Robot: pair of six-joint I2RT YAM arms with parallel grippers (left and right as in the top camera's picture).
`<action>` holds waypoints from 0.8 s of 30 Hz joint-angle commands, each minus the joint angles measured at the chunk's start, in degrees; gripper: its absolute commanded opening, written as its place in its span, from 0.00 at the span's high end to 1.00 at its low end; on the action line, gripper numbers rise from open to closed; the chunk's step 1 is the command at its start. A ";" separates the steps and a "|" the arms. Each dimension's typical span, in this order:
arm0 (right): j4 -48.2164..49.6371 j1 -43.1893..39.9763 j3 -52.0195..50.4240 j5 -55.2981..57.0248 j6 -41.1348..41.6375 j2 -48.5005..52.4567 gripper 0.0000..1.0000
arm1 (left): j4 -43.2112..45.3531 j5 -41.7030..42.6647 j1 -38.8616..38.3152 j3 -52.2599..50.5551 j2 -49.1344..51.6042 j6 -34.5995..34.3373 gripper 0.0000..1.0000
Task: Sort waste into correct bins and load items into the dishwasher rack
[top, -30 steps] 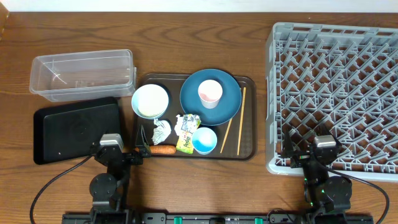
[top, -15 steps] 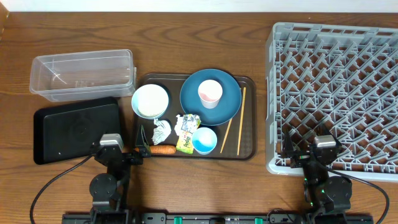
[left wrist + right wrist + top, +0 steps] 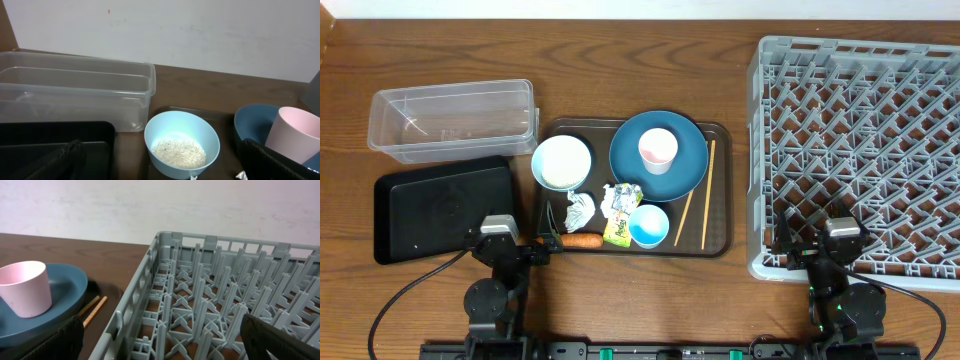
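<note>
Overhead view: left gripper (image 3: 512,245) and right gripper (image 3: 828,250) stand open at the near tabletop (image 3: 620,60) edge. Dark blue plate (image 3: 688,168) bearing the pink cup (image 3: 658,150), two pale blue bowls (image 3: 561,162), chopsticks (image 3: 705,195), paper wads (image 3: 582,210), wrapper (image 3: 618,233) and carrot stick (image 3: 583,241) lie on the brown serving tray (image 3: 721,240). It sits between clear tub (image 3: 450,120), black tray (image 3: 445,210) (left) and dishwasher rack (image 3: 860,150) (right).

No lettering, label, brand name or number can be read in any of the three views. The one printed item is the yellow-green wrapper (image 3: 617,232), lying at about 7 o'clock on the brown serving tray (image 3: 720,205). From overhead its face shows dark marks on a yellow and green ground, but they are too small and blurred to make out as words or figures. No other surface in view carries any marking that can be read.
</note>
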 commanded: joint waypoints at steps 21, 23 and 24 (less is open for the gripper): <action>-4.46 0.92 7.85 3.26 4.90 2.56 0.01 | -10.93 -0.48 0.20 10.82 13.00 -3.74 0.01; -5.77 0.92 10.93 3.30 4.85 5.25 0.01 | -12.74 -0.48 0.17 15.26 17.62 -3.72 0.01; -6.56 0.92 12.76 3.48 4.48 7.10 0.01 | -13.79 -0.37 0.17 17.81 20.28 -3.72 0.01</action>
